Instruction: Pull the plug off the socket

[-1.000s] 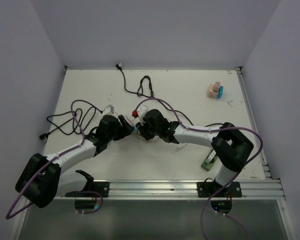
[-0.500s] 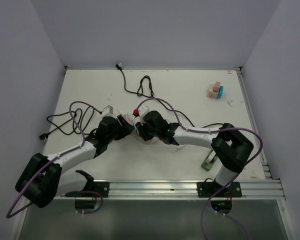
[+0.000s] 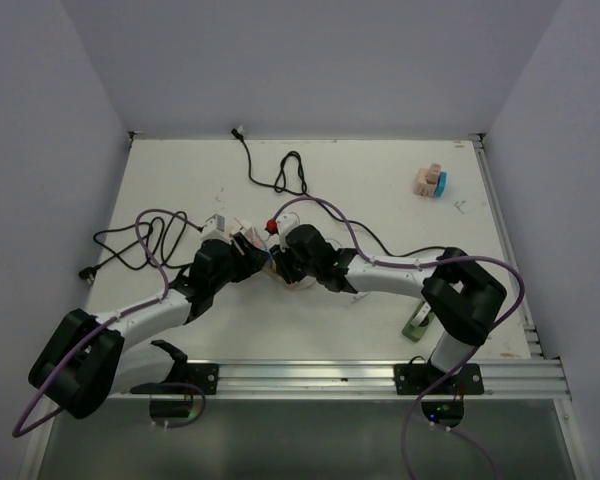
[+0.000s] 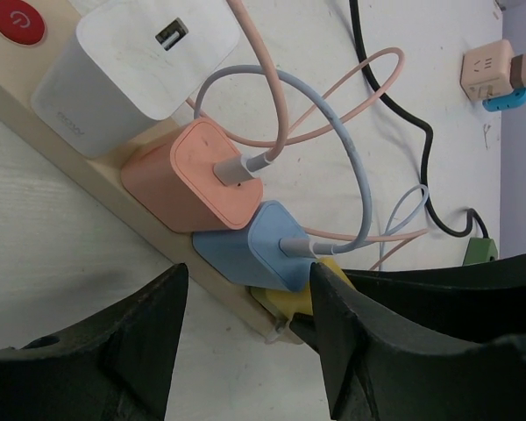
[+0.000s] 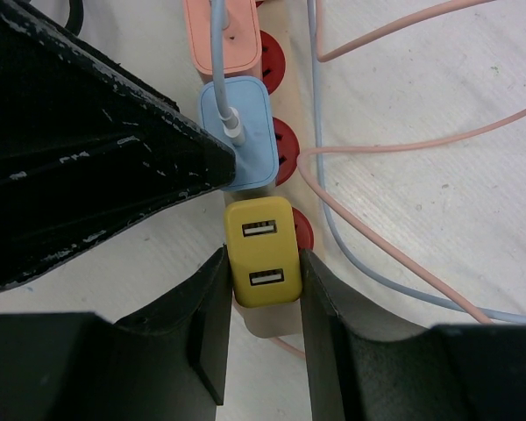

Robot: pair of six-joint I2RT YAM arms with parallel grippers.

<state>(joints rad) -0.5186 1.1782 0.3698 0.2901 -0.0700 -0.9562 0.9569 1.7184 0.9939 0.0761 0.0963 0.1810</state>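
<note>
The right pincer (image 5: 261, 267) is closed tight on the yellow plug (image 5: 261, 237). That plug sits at the end of the power strip (image 5: 265, 323) on the worktop (image 5: 438, 202), right beside the blue plug (image 5: 243, 132). The left pincer (image 4: 250, 289) hangs open over that end of the strip (squeezing nothing that I can see). I think the grab is done, so next comes a straight pull out, with the strip kept from lifting.
</note>
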